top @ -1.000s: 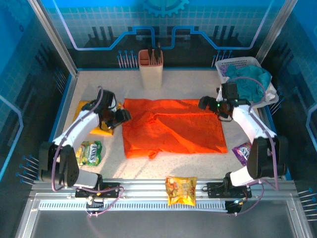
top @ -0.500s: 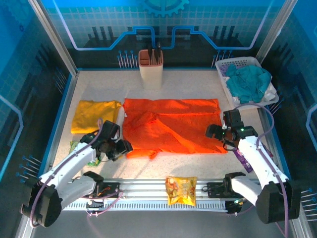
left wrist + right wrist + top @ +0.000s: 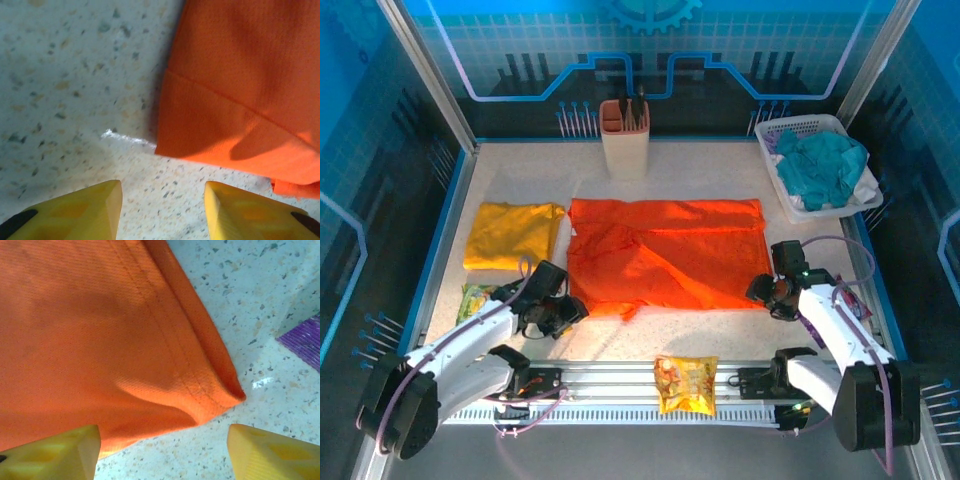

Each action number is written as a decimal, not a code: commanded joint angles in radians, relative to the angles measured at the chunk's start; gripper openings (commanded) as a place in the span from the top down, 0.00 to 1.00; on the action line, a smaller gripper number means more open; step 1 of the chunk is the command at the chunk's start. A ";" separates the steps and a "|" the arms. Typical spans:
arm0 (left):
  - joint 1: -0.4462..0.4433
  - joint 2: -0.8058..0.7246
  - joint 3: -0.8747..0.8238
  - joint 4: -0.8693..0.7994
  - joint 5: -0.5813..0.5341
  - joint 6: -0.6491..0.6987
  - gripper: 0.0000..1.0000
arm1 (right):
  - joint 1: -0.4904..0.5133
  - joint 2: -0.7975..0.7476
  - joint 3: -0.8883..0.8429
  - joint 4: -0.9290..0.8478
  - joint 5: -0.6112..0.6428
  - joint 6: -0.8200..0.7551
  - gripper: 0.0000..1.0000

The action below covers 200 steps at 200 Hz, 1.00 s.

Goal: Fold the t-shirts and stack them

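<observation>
Count: one orange t-shirt (image 3: 665, 255) spread, one yellow t-shirt (image 3: 512, 233) folded.

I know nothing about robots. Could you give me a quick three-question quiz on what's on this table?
1. True or false: the yellow shirt lies on top of the orange shirt.
2. The right gripper is at which corner of the orange shirt? A near right, B far left, C far right.
3. Fill in: the teal cloth sits in a white ____.
Key: 1 false; 2 A; 3 basket.
</observation>
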 commanded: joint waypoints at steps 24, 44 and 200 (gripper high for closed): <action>-0.005 0.088 0.010 0.106 -0.033 -0.005 0.55 | -0.035 0.068 -0.012 0.080 0.003 0.000 0.41; -0.005 0.118 0.029 0.116 -0.046 0.009 0.55 | -0.044 0.096 0.001 0.099 -0.010 -0.006 0.43; -0.004 0.286 0.286 0.037 -0.109 0.153 1.00 | -0.085 0.175 0.014 0.182 -0.040 -0.057 0.64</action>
